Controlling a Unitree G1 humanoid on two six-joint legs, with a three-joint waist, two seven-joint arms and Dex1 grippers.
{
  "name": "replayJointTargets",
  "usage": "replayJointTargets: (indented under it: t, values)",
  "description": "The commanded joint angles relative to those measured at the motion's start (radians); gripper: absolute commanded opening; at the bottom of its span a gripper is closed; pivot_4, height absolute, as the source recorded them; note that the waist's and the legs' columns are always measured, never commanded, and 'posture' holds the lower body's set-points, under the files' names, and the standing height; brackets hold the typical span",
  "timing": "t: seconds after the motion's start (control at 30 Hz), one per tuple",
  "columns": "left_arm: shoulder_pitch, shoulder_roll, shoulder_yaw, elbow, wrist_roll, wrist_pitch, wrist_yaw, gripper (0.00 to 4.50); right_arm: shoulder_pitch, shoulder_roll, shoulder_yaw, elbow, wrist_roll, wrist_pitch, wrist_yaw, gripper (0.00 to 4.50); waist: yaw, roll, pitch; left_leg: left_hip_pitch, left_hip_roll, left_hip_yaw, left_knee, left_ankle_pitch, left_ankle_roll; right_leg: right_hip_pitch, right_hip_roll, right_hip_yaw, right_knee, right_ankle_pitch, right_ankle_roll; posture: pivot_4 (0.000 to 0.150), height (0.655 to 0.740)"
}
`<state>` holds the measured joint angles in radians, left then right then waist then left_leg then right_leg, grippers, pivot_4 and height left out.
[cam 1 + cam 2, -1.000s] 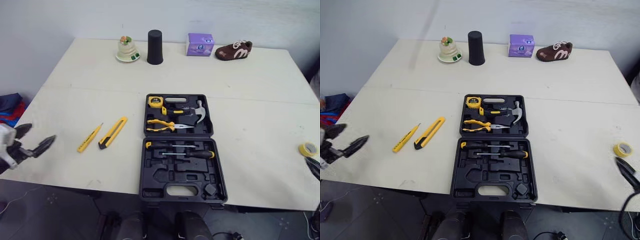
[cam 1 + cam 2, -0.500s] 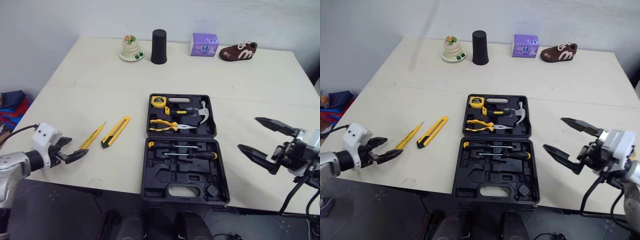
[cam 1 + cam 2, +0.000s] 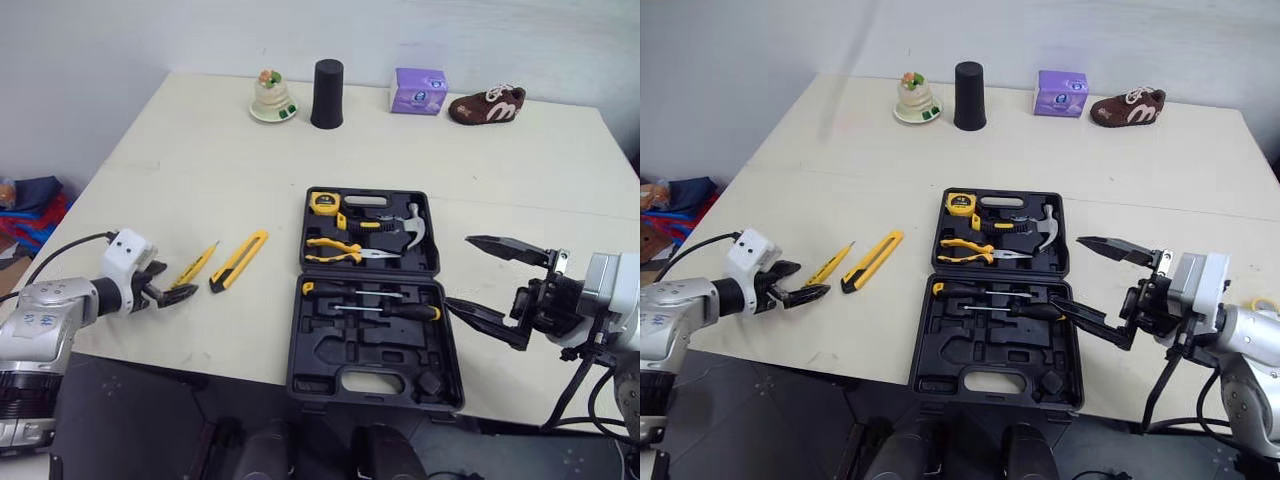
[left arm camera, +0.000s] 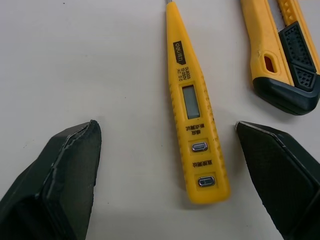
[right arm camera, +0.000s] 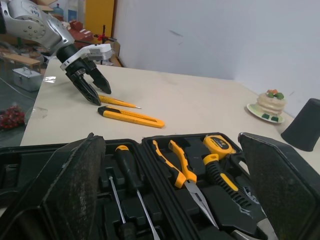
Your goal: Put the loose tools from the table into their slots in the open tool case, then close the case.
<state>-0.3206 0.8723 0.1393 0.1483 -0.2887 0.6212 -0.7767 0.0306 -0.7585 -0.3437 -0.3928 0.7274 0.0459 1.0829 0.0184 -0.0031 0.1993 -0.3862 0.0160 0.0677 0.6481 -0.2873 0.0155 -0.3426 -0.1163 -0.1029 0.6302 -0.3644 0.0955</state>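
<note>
The left claw [image 4: 165, 127] stands open over the pale bench [image 4: 75, 60]; the slim yellow plastic tester pen [image 4: 197, 125] lies between its fingers, not touching them.

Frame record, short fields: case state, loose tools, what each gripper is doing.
case: tool case open on the table; pliers, hammer, tape measure, two screwdrivers inside
loose tools: yellow tester pen and yellow utility knife, side by side left of the case
left gripper: open, straddling the tester pen, not touching
right gripper: open, beside the case's right edge
</note>
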Motion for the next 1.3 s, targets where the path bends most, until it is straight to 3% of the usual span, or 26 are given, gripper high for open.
replayJointTargets:
  t: [0.03,0.13,0.3,0.33,0.43,0.53,0.67,0.87,0.97,1.07,1.3]
  values:
    - [-0.005,-0.02,-0.047,0.018,0.011,0.019,-0.028,3.95,0.012,0.004,-0.012,-0.04,0.009,0.002,0.01,4.5,0.006,0.0,0.0,0.0,0.0,0.0,0.0,0.0,0.0,0.0,0.0,0.0,0.0,0.0,0.0,0.15,0.7341]
    - [-0.016,-0.048,-0.031,0.029,-0.006,0.02,-0.031,2.93,0.019,0.005,-0.017,-0.045,0.007,0.004,0.006,4.5,0.007,0.0,0.0,0.0,0.0,0.0,0.0,0.0,0.001,0.0,0.0,0.0,0.0,0.0,0.0,0.15,0.7341]
    - [-0.021,-0.063,-0.019,0.026,-0.007,0.021,-0.042,0.65,0.038,-0.001,-0.025,-0.049,0.001,0.008,0.005,4.5,0.008,0.0,0.0,0.0,-0.001,0.0,0.001,0.0,0.001,0.001,0.0,0.0,0.0,0.0,0.0,0.15,0.7341]
    - [-0.016,-0.058,-0.009,0.028,-0.007,0.018,-0.042,0.51,0.045,-0.001,-0.025,-0.049,-0.002,0.006,0.007,4.5,0.007,0.0,0.0,0.0,-0.001,0.0,0.001,0.0,0.001,0.001,0.0,0.0,0.0,0.0,0.0,0.15,0.7341]
    - [-0.002,-0.044,0.034,0.038,-0.002,-0.004,-0.026,0.51,0.062,-0.002,-0.031,-0.05,-0.011,0.001,0.009,4.5,0.005,0.0,0.0,0.0,-0.001,0.0,0.001,0.0,0.001,0.001,0.0,0.0,0.0,0.0,0.0,0.15,0.7341]
    - [-0.012,-0.04,0.11,0.049,0.001,-0.149,-0.007,0.51,0.084,-0.007,-0.051,-0.046,-0.022,-0.009,0.013,4.5,0.004,0.0,0.0,0.0,0.0,0.0,0.001,0.0,0.001,0.0,0.0,0.0,0.0,0.0,0.0,0.15,0.7341]
    - [-0.043,-0.045,0.132,-0.034,-0.051,-0.311,-0.1,0.51,0.121,-0.019,-0.08,-0.045,-0.032,-0.012,0.031,4.5,0.004,-0.003,0.001,-0.001,0.0,0.0,0.001,0.001,0.0,0.0,0.001,-0.001,0.0,0.0,0.0,0.15,0.7341]
    - [-0.111,-0.066,-0.043,-0.259,-0.105,-0.373,-0.315,0.51,0.19,-0.037,-0.133,-0.03,-0.051,-0.022,0.072,4.5,0.011,-0.003,0.001,-0.001,-0.001,0.0,0.001,0.0,0.001,0.002,0.0,-0.001,-0.002,0.001,0.001,0.15,0.7341]
    - [-0.159,-0.093,-0.124,-0.361,-0.161,-0.249,-0.335,0.51,0.207,-0.03,-0.146,-0.023,-0.053,-0.028,0.088,4.5,0.0,-0.003,0.001,-0.001,-0.001,0.001,0.001,0.001,0.001,0.002,0.001,0.0,-0.002,0.001,0.002,0.15,0.7341]
    - [-0.226,-0.077,-0.324,-0.473,-0.064,-0.172,-0.383,0.51,0.248,-0.028,-0.172,-0.024,-0.041,-0.017,0.105,4.5,0.003,-0.003,0.001,-0.001,0.0,0.0,0.001,0.003,0.0,0.002,0.003,0.0,-0.001,0.001,0.002,0.15,0.7341]
    - [-0.325,-0.113,-0.496,-0.552,0.014,0.02,-0.331,0.51,0.301,-0.018,-0.205,-0.027,-0.049,-0.021,0.118,4.5,0.006,-0.003,0.001,-0.001,0.0,0.0,0.001,0.003,0.0,0.001,0.004,0.001,-0.002,0.001,0.001,0.15,0.7341]
